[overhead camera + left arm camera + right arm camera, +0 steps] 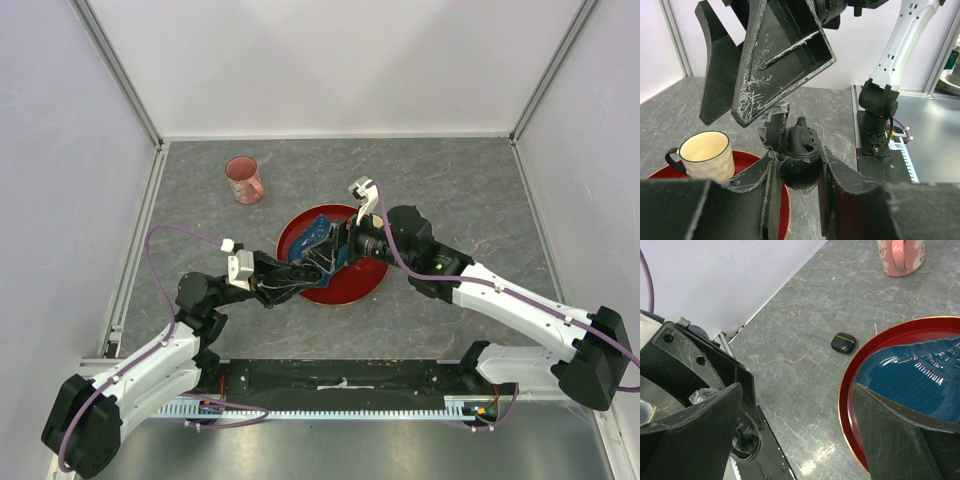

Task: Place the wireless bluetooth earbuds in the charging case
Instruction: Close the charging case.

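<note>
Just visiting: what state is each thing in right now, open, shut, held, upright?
charging case: lid open, gripped by the left gripper
earbud: sitting in the open case, sticking up
second case: shut, lying on the table
pink mug: upright on the table
cream cup: upright on the red tray, looks empty
left gripper: shut on the charging case
right gripper: open, above the charging case

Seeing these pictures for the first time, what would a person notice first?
Over the red plate at the middle of the table, the left hand grips an open black charging case, and the right hand hangs just above it. A pink cup stands alone toward the far left.
</note>
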Robot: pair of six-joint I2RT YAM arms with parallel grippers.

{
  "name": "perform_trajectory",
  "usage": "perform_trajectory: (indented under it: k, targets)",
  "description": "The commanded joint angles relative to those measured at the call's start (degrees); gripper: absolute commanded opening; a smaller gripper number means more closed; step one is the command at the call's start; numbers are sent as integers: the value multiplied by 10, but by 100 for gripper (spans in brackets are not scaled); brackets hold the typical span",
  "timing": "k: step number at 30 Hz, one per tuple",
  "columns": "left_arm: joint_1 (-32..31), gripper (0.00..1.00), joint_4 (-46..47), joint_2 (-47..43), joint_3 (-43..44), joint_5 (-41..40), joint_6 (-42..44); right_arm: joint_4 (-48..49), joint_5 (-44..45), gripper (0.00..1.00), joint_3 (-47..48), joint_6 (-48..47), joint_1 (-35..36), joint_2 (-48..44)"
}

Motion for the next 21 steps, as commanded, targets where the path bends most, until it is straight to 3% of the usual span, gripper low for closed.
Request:
perform_trajectory:
  k: [1, 12, 21]
  targets:
    - [0, 2, 23, 1, 23, 11, 6, 8, -27, 96, 5, -3, 0, -3]
    - [0, 2, 16, -6, 16, -35, 6, 17, -70, 97, -24, 11, 1, 3]
    - [1, 2, -65, -18, 35, -100, -20, 47, -27, 98, -75, 50, 10, 33]
